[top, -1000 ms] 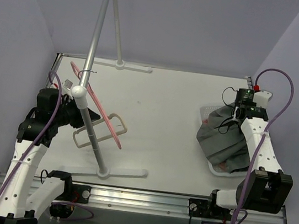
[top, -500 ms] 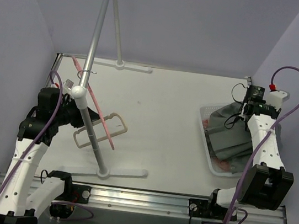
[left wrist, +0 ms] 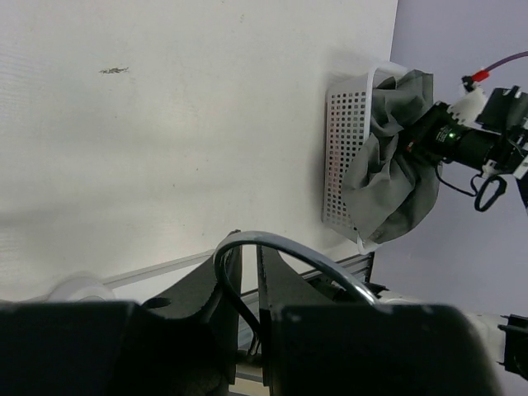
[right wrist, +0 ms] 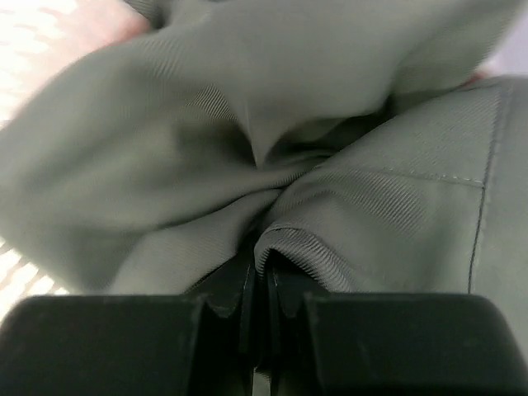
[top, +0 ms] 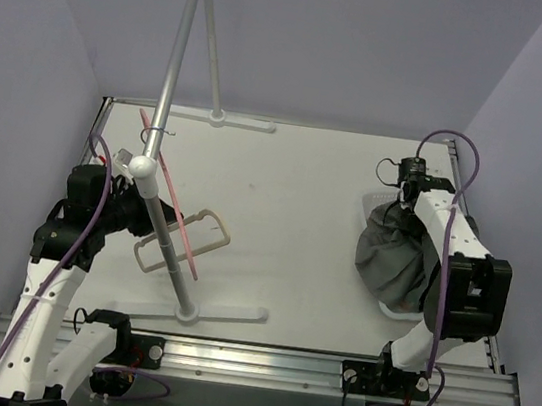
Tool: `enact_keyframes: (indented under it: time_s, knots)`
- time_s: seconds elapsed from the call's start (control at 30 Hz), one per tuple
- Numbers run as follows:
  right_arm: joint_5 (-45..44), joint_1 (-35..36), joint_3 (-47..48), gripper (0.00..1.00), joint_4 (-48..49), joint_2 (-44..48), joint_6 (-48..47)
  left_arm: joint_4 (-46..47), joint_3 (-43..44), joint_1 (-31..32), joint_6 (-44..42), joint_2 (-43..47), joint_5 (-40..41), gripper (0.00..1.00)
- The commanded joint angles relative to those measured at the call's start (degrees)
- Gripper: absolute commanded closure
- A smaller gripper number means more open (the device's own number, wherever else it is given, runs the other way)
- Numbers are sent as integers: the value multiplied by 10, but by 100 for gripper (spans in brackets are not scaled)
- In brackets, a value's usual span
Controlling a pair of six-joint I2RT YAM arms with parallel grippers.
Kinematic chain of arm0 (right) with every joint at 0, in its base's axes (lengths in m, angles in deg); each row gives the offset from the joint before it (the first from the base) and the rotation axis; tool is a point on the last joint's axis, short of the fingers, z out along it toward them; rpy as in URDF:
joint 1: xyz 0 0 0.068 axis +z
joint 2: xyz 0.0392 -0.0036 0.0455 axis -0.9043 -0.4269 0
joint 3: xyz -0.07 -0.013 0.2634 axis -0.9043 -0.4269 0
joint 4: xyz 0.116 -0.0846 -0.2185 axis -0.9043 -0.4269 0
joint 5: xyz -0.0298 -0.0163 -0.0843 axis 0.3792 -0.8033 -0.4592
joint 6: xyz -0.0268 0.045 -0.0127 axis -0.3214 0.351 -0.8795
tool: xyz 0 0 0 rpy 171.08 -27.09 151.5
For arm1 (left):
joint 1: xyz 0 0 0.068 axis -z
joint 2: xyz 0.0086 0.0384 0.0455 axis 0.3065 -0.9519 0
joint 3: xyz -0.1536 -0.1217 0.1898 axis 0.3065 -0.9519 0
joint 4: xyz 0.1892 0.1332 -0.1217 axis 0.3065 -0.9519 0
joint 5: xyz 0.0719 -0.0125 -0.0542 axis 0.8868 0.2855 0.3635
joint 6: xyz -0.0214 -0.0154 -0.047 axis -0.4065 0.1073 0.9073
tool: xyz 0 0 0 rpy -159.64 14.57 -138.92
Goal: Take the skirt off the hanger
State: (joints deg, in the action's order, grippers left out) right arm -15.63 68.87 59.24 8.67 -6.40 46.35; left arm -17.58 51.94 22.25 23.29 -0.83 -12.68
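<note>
The grey skirt (top: 394, 261) is off the hanger and hangs bunched over the white basket (top: 394, 307) at the right. My right gripper (top: 407, 204) is shut on a fold of it, above the inside of the basket. In the right wrist view the gripper (right wrist: 264, 260) pinches a ribbed fold of skirt (right wrist: 346, 206). The pink hanger (top: 166, 193) leans beside the rack pole. My left gripper (top: 136, 214) is shut on the hanger; in the left wrist view the gripper (left wrist: 249, 247) holds the metal hook (left wrist: 285, 243).
A silver clothes rack (top: 175, 58) slants across the left half, its white foot (top: 225, 313) near the front. A beige hanger (top: 209, 227) lies on the table by the pole. The basket (left wrist: 342, 157) and skirt also show in the left wrist view.
My right gripper has swung left and down with the skirt, which now drapes over the basket's left side. The pink hanger has tilted slightly in the left gripper.
</note>
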Motion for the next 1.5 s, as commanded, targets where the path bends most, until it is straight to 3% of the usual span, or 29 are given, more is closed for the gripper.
enact_keyframes:
  time_s: [0.0, 0.13, 0.3, 0.4, 0.5, 0.53, 0.6, 0.63, 0.87, 1.03, 1.07, 1.17, 1.2, 1.3, 1.47]
  knots:
    - [111, -71, -27, 100, -35, -20, 11, 23, 2, 3, 14, 13, -8, 98]
    - [79, -103, -24, 98, -33, -67, 6, 19, 7, 2, 14, 19, -3, 98]
    - [117, -99, -35, 85, -25, -132, 4, 14, 4, 3, 10, 19, -3, 98]
    - [118, -92, -42, 75, -26, -122, 10, 8, 10, 3, 5, 19, 1, 98]
    - [73, -69, -11, 54, -52, -101, 36, -5, 17, 3, -8, 13, 10, 98]
    - [35, -62, 2, 40, -79, -88, 46, -9, 20, 3, -13, 11, 13, 98]
    - [3, -45, 43, 23, -108, -75, 62, -19, 25, 3, -25, 5, 24, 98]
    - [-19, -21, 56, 0, -131, -55, 75, -23, 29, 3, -29, 4, 27, 98]
    - [-61, 14, 152, 0, -199, 40, 103, -29, 41, 3, -45, -8, 43, 98]
    - [-63, 32, 275, 0, -256, 61, 88, -63, 68, 3, -79, -21, 70, 98]
    - [-49, 53, 291, 0, -255, 66, 80, -68, 78, 3, -84, -24, 75, 98]
    - [100, 91, 326, 0, -209, 98, 14, -90, 97, 3, -108, -35, 94, 98]
    - [222, 109, 327, 0, -172, 112, -9, -95, 110, 3, -114, -37, 99, 98]
    - [436, 154, 321, 0, -117, 115, -28, -112, 132, 3, -129, -49, 114, 98]
    - [578, 267, 313, 0, -33, 112, -2, -126, 148, 3, -141, -64, 127, 98]
